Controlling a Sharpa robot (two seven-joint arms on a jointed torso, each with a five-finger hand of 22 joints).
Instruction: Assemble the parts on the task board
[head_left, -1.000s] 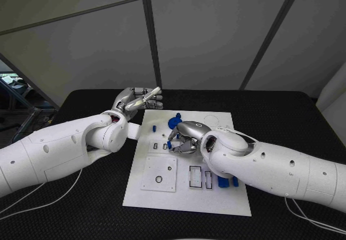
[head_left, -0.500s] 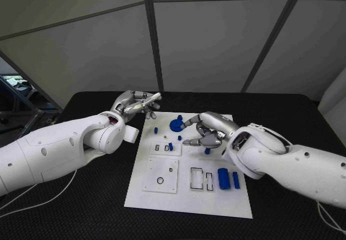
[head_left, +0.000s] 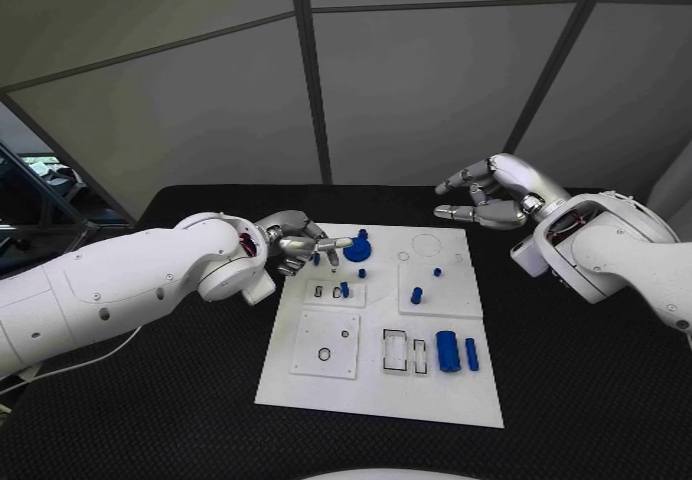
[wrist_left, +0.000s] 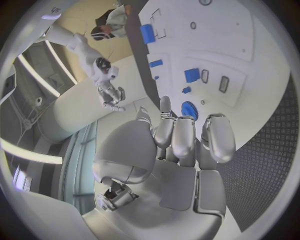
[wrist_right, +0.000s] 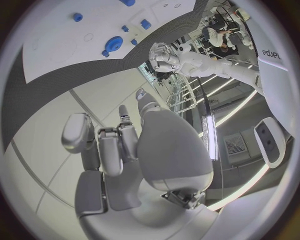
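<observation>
My head camera looks down from above on the task board (head_left: 378, 385) and both arms. Each wrist camera sits close behind its own hand, looking past the fingers. All three views share the board and its blue round part (head_left: 356, 251).
</observation>
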